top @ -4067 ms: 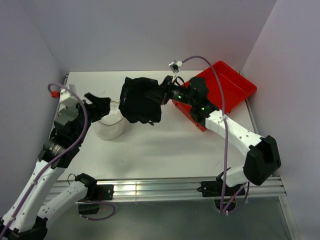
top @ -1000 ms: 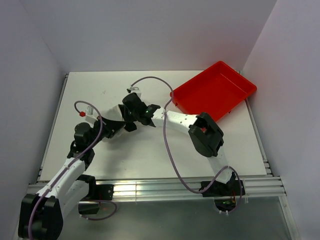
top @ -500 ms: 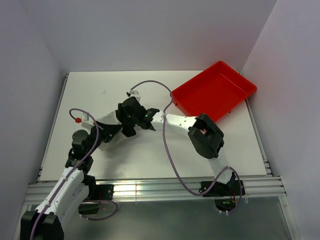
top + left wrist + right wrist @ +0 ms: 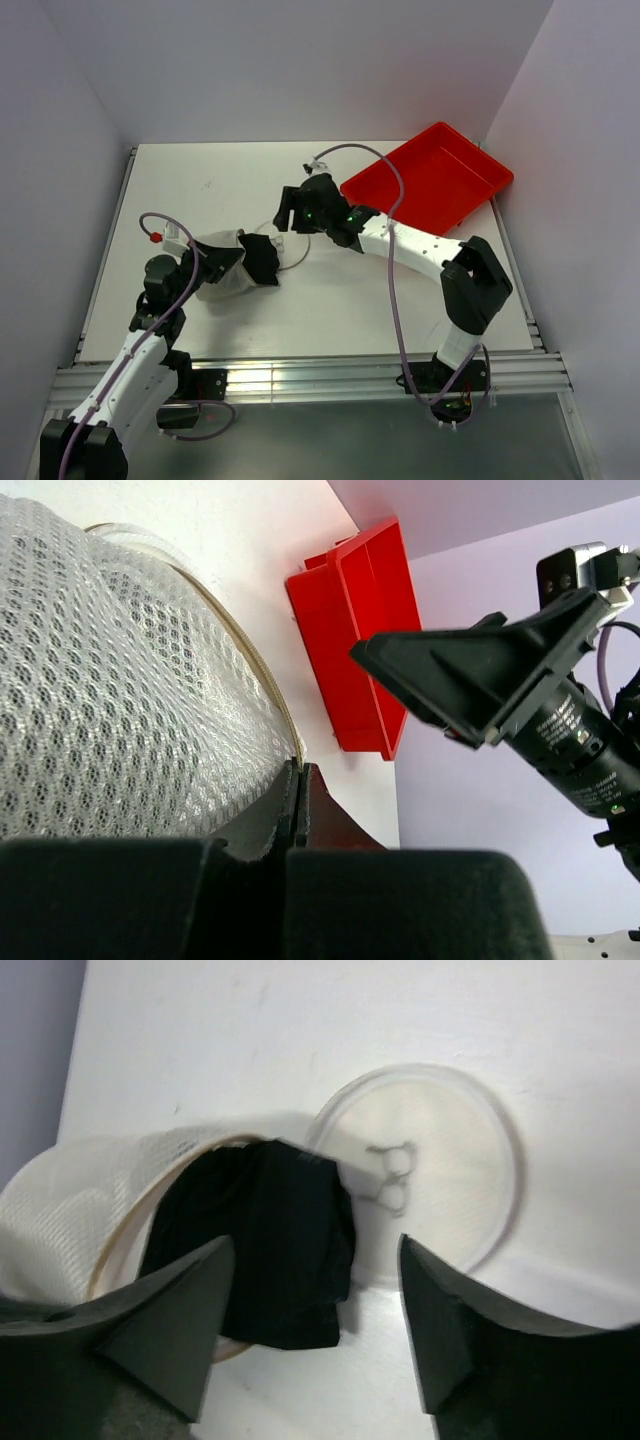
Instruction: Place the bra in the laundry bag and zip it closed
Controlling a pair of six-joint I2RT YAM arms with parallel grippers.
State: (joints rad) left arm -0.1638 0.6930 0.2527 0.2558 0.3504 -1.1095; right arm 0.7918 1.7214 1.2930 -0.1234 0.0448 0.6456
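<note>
Right jaws have just spread wide and pulled back toward the red tray [image 4: 430, 180], empty. Bra [image 4: 270, 1250] now sits in the mouth of the laundry bag [image 4: 60, 1220], one fold over the rim. Left jaws clamp the bag's rim. Lid [image 4: 440, 1160] lies flat and open, so the zipping looks still to do. White table [image 4: 200, 180], lilac walls [image 4: 300, 60].

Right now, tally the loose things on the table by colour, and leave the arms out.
White: 1, the laundry bag, counted together with its lid
Black: 1, the bra
Red: 1, the tray
Total: 3
</note>
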